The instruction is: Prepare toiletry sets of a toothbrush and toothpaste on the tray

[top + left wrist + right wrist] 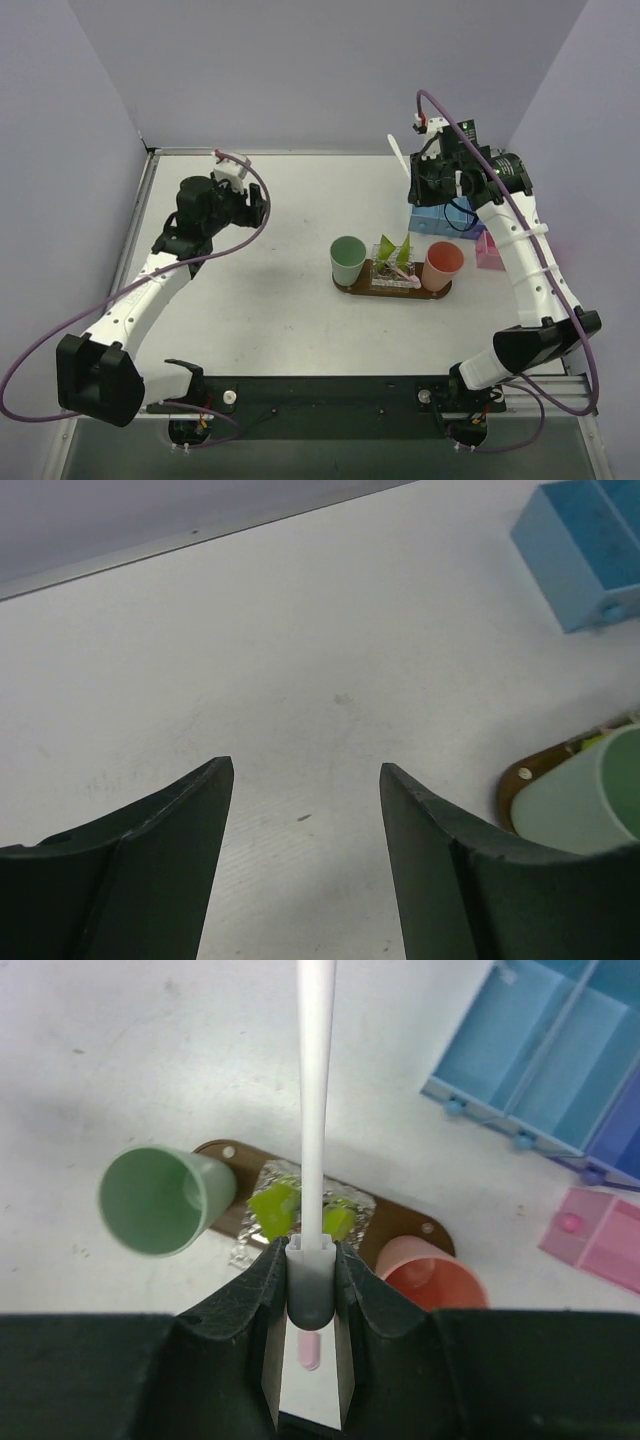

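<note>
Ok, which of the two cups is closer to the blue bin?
The salmon-pink cup, at the right end of the tray, just in front of the blue bin. The mint-green cup stands at the tray's left end, farther from it.

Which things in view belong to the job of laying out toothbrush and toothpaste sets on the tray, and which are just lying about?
Belong to the job:
toothbrush, held in the right gripper
toothpaste tubes
tray

Just about:
mint-green cup
salmon cup
blue bin
pink box
</note>
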Tool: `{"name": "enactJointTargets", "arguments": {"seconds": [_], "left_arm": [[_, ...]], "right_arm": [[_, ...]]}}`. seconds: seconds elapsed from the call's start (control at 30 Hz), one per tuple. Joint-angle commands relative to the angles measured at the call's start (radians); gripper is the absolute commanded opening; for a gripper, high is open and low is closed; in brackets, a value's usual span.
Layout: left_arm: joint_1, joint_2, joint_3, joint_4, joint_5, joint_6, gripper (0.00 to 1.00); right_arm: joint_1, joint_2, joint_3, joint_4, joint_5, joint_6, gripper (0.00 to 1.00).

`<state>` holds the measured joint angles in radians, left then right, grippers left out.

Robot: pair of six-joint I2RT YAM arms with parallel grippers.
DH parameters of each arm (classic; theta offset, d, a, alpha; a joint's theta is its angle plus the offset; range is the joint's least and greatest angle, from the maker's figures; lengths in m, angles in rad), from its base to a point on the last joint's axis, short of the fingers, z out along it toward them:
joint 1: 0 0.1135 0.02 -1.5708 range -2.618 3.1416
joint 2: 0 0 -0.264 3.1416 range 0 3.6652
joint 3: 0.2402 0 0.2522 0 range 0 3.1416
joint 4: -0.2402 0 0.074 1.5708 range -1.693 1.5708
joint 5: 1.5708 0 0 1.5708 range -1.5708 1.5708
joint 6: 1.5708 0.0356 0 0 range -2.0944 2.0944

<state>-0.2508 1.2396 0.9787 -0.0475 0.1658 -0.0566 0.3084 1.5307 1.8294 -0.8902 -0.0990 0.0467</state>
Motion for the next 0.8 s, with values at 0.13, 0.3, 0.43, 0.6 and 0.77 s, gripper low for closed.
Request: {"name": "enactJointTargets", "arguments": {"seconds": [0.13, 0.3, 0.43, 0.6, 0.77], "left_arm": [[-0.329, -0.038, 0.101, 0.055, 0.137, 0.341, 0.73], [-0.496, -0.075, 0.023, 0.102, 0.011, 0.633, 0.76], [-0.548, -0.091, -0.015, 0.120, -0.003, 0.770, 0.77], [-0.568, -0.083, -0.015, 0.121, -0.025, 0.827, 0.79], [-0.582, -0.063, -0.012, 0.117, -0.020, 0.862, 0.79]], "right_arm": [[0.050, -0.086, -0.116, -0.019, -0.355, 0.116, 0.00], [0.087, -0.110, -0.162, -0.099, -0.455, 0.096, 0.00], [0.121, -0.096, -0.141, -0.209, -0.495, 0.075, 0.00], [0.169, -0.090, -0.117, -0.279, -0.505, 0.059, 0.00], [0.207, -0.090, -0.131, -0.285, -0.551, 0.071, 0.00]]}}
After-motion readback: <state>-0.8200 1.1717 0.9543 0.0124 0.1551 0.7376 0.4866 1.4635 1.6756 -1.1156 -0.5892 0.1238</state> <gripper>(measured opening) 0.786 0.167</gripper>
